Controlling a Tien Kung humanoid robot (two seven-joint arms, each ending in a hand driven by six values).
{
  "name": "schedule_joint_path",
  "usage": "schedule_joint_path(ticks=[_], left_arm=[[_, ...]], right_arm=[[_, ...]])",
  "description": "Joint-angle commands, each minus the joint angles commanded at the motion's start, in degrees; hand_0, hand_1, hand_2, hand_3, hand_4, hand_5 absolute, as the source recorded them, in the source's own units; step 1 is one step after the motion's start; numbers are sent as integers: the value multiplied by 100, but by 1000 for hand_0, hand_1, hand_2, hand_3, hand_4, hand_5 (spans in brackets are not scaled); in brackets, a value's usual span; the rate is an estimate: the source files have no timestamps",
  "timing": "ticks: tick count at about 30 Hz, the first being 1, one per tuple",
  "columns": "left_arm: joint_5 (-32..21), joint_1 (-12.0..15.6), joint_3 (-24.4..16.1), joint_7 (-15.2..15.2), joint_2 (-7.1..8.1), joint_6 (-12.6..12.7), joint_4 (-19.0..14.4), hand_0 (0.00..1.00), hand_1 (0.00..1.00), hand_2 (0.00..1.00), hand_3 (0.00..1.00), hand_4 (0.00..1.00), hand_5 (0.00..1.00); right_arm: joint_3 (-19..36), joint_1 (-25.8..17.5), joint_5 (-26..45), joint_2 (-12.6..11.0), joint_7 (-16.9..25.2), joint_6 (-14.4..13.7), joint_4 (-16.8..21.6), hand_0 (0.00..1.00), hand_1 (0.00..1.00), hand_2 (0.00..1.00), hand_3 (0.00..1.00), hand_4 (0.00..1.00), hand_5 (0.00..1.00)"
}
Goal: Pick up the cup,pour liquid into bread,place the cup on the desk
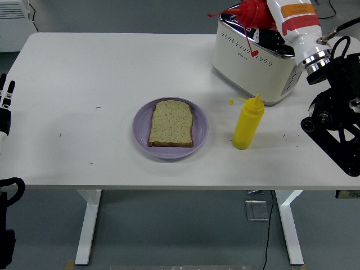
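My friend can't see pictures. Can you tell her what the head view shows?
The robot's right hand holds a red squeeze bottle tipped sideways above the toaster. Bread lies on a purple plate beside an upright yellow bottle.

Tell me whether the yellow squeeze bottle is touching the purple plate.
Apart. The head view shows bare white table between the yellow squeeze bottle and the rim of the purple plate.

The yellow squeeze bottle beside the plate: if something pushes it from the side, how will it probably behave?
The yellow plastic squeeze bottle stands tall on a narrow base, so it probably tips rather than slides. Its round body would likely roll afterwards. Its soft-looking plastic may dent under pressure.
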Motion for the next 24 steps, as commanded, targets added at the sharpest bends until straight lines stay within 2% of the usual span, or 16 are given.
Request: schedule_joint_path(ticks=[6, 8, 10, 19, 24], left_arm=[[0, 17, -18, -2, 0, 2, 2, 794, 750, 752, 711, 506, 989], [0, 14, -20, -2, -2, 1, 2, 794, 750, 752, 711, 506, 989], [0, 1, -18, -2, -4, -2, -1, 794, 750, 752, 711, 506, 989], [1, 13, -49, -5, 4, 2, 0, 793, 749, 752, 710, 505, 989], [0, 10, -33, -4, 0, -1, 1, 792, 750, 751, 709, 503, 989]], right_arm=[[-475, 350, -680, 124, -228, 304, -275, 127, 169, 315, 389, 485, 80], [-741, 399, -911, 157, -250, 396, -393, 127, 169, 315, 389, 485, 80], [-737, 360, -911, 189, -260, 447, -422, 127, 169, 315, 389, 485, 80], [-344, 412, -911, 121, -227, 333, -249, 130, 165, 313, 388, 480, 89], [-712, 404, -911, 157, -195, 368, -368, 133, 161, 312, 388, 487, 89]])
